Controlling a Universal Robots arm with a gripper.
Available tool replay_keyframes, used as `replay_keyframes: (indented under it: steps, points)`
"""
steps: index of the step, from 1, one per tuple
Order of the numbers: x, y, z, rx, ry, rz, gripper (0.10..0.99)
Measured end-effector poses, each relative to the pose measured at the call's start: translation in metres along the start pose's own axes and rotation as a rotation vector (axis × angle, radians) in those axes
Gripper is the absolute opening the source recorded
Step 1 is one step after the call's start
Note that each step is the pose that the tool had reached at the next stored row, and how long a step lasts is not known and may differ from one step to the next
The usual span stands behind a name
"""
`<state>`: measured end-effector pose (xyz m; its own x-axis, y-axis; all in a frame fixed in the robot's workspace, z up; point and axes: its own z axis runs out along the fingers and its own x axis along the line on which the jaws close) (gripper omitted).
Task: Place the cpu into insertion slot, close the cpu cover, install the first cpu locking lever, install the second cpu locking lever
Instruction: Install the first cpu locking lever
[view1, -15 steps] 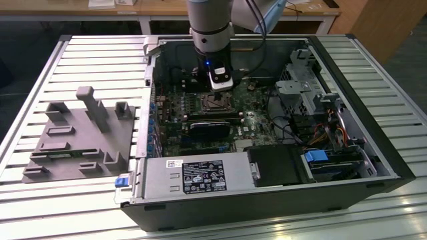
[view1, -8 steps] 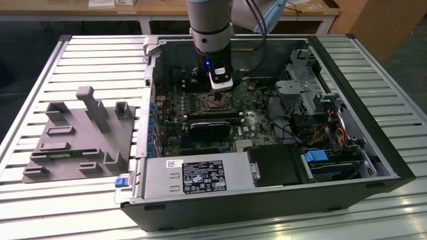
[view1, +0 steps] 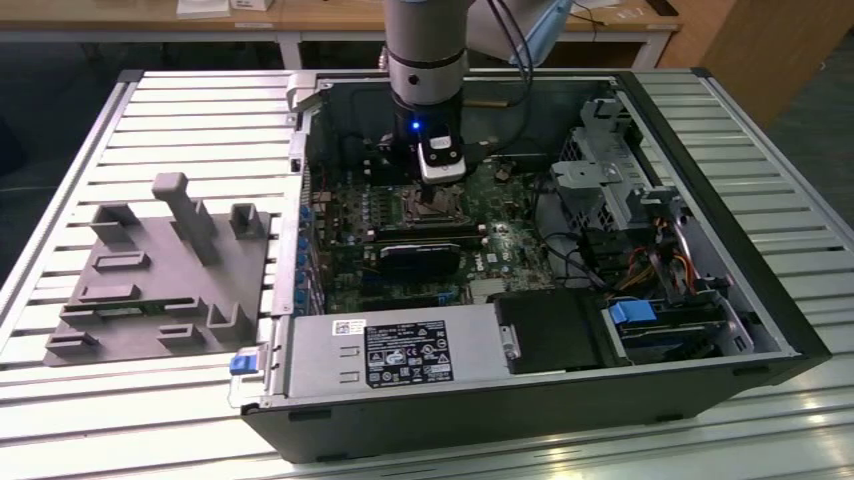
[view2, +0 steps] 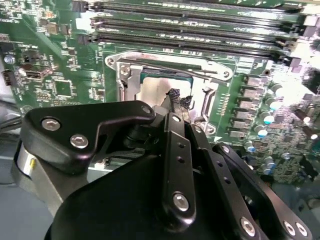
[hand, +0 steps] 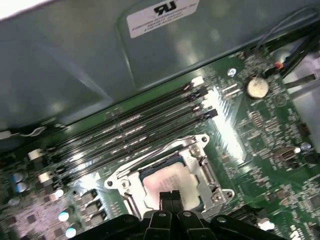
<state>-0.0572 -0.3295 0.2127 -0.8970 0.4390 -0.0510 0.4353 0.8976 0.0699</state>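
Note:
Inside the open computer case, my gripper (view1: 438, 186) hangs straight over the insertion slot (view1: 430, 208) on the green motherboard. The cpu (hand: 170, 181) lies flat in the slot, its pale silver top showing through the cover's window. Around it lies the silver cpu cover (hand: 202, 167), flat on the socket. A thin metal lever rod (view2: 165, 65) runs along the socket side nearest the memory slots. In both wrist views the black fingers (hand: 165, 197) are pressed together just above the cpu (view2: 150, 92), with nothing between them. The gripper (view2: 179, 100) is shut.
Long black memory slots (hand: 135, 135) run beside the socket. A black part (view1: 416, 258), the power supply (view1: 400, 355), a drive cage (view1: 614, 180) and cables crowd the case. A grey fixture (view1: 160, 270) sits on the slatted table at the exterior view's left.

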Motion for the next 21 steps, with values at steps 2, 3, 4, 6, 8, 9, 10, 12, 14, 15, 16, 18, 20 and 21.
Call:
replay_keyframes:
  steps: [2,3,4,6,8,9,10,12,14,15,16,18,20,21]
  points:
    - [0.0,0.0,0.0,0.001,0.0018,0.0,0.106]
    - [0.0,0.0001,0.0,0.001,0.0027,0.0,0.106]
    - [0.0,0.0,0.0001,0.002,0.0037,0.0,0.106]
    - [0.0,0.0,0.0,0.002,0.0048,0.0,0.106]
    - [-0.0001,0.0002,-0.0014,0.002,0.0048,0.0,0.106]
    - [-0.0002,0.0003,-0.003,0.002,0.0049,0.0,0.106]
    - [-0.0003,0.0004,-0.0051,0.002,0.0049,0.0,0.106]
    - [-0.0006,0.0008,-0.0098,0.002,0.0049,0.0,0.106]
    - [-0.0008,0.0011,-0.0141,0.002,0.0049,0.0,0.106]
    - [-0.0009,0.0012,-0.0156,0.002,0.0049,0.0,0.106]
    - [-0.0009,0.0012,-0.0162,0.002,0.0049,0.0,0.106]
    - [-0.0018,0.0017,-0.0162,0.002,0.005,0.0,0.106]
    - [-0.0051,0.0033,-0.0161,0.002,0.0056,0.0,0.106]
    - [-0.007,0.0042,-0.0159,0.003,0.006,0.0,0.106]
